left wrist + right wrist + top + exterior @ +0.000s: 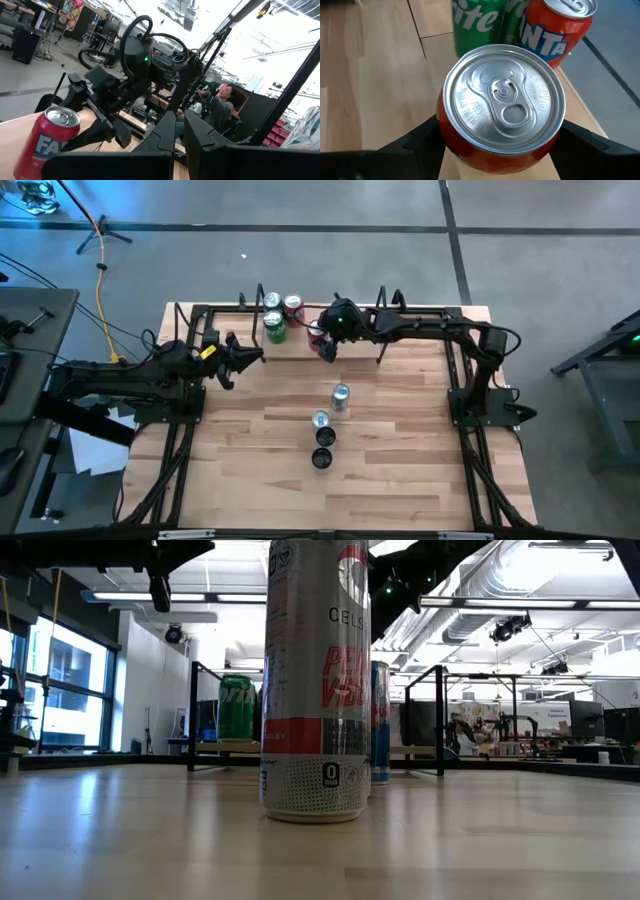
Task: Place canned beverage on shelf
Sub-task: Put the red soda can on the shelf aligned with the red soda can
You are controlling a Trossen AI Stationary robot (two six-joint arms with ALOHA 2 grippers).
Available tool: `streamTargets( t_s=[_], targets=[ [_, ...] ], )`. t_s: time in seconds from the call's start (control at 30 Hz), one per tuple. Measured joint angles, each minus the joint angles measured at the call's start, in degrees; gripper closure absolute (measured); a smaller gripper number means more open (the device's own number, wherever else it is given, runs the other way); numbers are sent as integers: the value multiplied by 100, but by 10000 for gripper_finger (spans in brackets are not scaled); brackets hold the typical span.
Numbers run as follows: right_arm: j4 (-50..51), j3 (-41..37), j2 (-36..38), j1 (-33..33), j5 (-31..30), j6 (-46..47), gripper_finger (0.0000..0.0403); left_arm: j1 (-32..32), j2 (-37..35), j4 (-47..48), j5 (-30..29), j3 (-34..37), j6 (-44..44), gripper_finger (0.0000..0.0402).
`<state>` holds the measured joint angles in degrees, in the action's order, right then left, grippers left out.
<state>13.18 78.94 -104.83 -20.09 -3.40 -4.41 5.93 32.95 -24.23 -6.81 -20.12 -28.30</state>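
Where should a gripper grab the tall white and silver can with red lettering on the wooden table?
Grip the tall white and silver can around its mid-body, coming down from above with the jaws across its left and right flanks. It stands upright and round-walled, and a blue can stands close behind it, so those flanks look free. The right gripper is occupied, shut on a red can.

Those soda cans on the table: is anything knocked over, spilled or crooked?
Nothing stands out. The red can sits upright in the right claw at the shelf, beside two green cans and an orange one. The four cans mid-table stand upright too.
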Motion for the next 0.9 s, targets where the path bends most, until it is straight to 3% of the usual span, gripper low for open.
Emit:
streamTargets(
  t_s=[0.37,0.9],
  targets=[
    [-24,-4,-155,-55,22,-358,93,0,0,0,-2,0,-3,400],
    [146,-7,-195,-90,-9,-49,88,2,0,24,-2,0,-3,400]
  ],
)
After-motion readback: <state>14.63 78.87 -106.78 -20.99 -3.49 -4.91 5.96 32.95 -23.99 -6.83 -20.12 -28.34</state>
